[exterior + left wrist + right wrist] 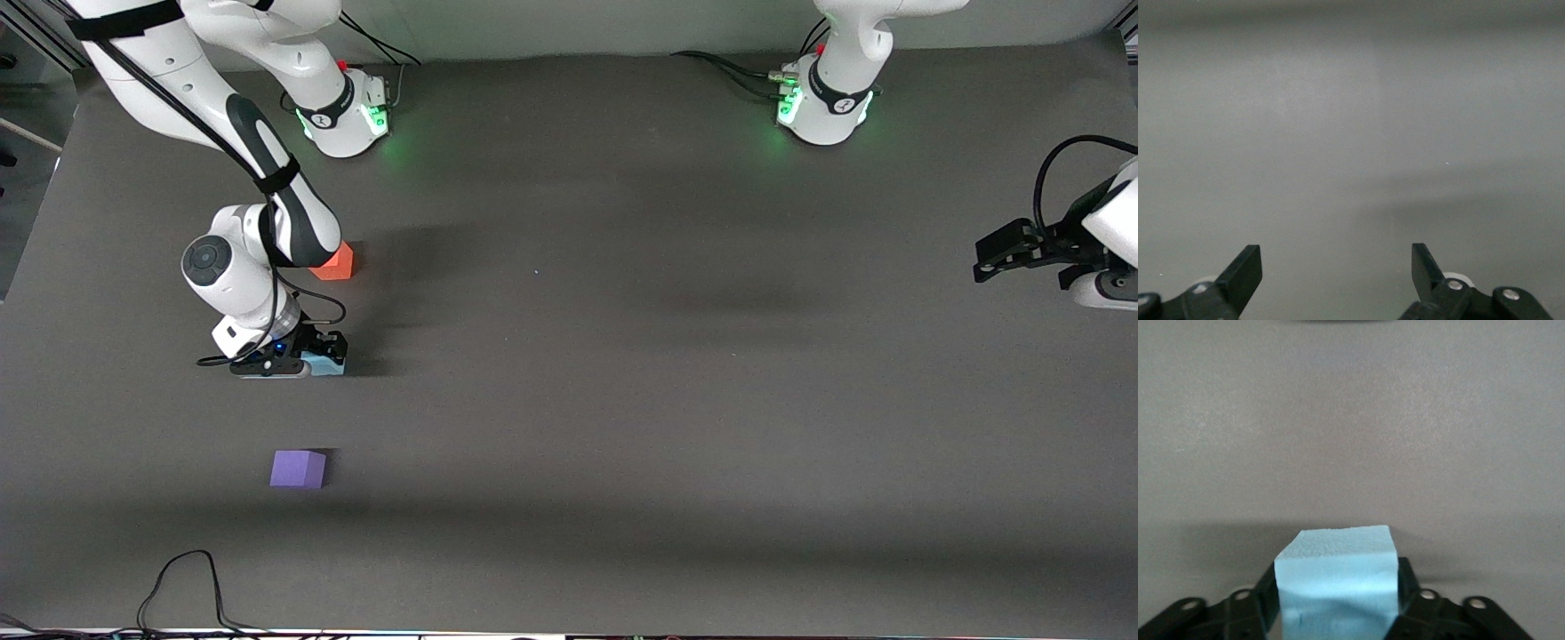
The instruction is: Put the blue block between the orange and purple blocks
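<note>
Grey matting [622, 400] carries our pale sky-blue, grainy foam blue block [326, 363], between orange block [336, 262] and purple block [298, 468]. Our right gripper [307, 356] flanks it; grip uncertain. Our left gripper [1000, 253] waits, fingers spread.

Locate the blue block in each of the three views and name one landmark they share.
Front view: blue block between the right gripper's fingers, on the table between orange block and purple block.
Left wrist view: not in it.
Right wrist view: low centre, between the fingers.
Shared landmark: grey table.
</note>
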Motion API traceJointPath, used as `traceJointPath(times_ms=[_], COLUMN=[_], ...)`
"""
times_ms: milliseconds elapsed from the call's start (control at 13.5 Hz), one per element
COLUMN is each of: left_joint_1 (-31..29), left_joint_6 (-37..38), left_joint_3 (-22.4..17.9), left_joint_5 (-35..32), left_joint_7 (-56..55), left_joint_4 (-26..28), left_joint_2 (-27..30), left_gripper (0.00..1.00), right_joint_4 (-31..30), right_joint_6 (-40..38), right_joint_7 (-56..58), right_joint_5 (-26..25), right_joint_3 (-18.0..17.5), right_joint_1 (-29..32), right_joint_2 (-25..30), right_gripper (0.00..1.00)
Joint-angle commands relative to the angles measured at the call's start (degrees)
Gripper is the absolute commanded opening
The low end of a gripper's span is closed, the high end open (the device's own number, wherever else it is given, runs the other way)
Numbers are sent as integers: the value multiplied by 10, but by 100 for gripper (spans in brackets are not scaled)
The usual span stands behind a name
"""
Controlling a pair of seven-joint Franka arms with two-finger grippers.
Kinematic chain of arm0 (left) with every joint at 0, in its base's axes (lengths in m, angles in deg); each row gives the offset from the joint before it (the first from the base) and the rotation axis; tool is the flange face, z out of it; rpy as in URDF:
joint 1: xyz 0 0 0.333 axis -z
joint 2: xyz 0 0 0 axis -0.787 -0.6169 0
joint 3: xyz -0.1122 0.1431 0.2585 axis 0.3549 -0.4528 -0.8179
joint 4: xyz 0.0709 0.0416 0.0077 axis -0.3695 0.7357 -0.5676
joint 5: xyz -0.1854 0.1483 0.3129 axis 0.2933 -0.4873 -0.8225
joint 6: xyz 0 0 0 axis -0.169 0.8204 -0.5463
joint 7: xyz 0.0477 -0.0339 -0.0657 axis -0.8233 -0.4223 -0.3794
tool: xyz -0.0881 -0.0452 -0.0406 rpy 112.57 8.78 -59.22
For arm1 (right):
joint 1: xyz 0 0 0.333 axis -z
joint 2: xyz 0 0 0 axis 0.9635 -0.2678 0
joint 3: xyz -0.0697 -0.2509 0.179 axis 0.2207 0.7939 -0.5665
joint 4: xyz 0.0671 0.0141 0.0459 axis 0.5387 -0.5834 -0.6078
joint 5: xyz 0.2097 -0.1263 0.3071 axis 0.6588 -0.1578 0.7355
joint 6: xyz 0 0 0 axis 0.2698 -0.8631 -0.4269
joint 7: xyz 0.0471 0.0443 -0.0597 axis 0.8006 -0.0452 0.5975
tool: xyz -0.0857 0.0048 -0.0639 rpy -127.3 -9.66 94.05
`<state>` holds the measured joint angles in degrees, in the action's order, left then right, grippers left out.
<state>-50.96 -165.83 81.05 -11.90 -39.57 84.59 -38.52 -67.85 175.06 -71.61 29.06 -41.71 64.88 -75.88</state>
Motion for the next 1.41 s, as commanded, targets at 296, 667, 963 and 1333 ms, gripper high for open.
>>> traceJointPath(times_ms=[296, 667, 963, 1333], left_joint_1=[0, 0, 0, 0], left_joint_6=[-2, -2, -3, -3], left_joint_3=[-1, -1, -1, -1], left_joint_5=[-7, -7, -7, -7], left_joint_7=[8, 8, 8, 8], left_joint_4=[6, 6, 7, 7], left_joint_2=[7, 7, 7, 7], left_gripper=[100, 100, 100, 100], right_joint_4=[40, 142, 248, 265], right_joint_6=[-149, -382, -517, -566], right_joint_7=[12, 13, 13, 15], right_joint_5=[16, 10, -5, -5], right_joint_3=[2, 3, 2, 5], right_joint_1=[-2, 6, 22, 33], right_joint_2=[143, 248, 264, 284], right_gripper=[100, 100, 100, 100])
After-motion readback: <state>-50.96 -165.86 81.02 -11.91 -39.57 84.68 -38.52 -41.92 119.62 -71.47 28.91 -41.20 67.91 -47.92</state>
